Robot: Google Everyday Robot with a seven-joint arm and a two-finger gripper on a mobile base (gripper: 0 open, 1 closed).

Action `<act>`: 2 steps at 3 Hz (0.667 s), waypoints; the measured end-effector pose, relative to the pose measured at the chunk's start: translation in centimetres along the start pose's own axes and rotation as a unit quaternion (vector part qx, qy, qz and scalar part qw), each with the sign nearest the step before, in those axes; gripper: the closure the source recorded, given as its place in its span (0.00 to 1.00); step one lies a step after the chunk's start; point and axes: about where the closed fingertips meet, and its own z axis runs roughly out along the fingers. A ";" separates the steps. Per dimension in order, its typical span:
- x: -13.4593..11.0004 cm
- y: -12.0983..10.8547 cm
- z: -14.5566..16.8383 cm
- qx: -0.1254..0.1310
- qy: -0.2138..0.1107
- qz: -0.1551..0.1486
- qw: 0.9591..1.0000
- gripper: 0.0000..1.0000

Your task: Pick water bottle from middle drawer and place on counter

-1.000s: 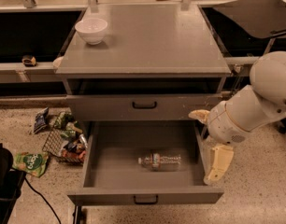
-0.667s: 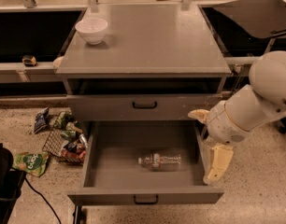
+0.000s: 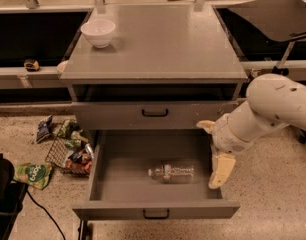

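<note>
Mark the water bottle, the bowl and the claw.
water bottle (image 3: 171,173): camera view, label band
bowl (image 3: 98,32): camera view, outer wall
claw (image 3: 207,155): camera view, midway between fingertips, at right side of drawer (image 3: 153,209)

water bottle (image 3: 171,173) lying in open middle drawer (image 3: 118,211) | end effector (image 3: 211,156) beside its right wall

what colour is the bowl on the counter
White bowl, best in the camera view; the gripper hangs beside the open drawer.
</note>
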 end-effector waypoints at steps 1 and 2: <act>2.1 -2.7 4.9 0.009 -0.021 0.001 1.000 0.00; 3.6 -5.0 9.3 0.014 -0.053 0.008 0.998 0.00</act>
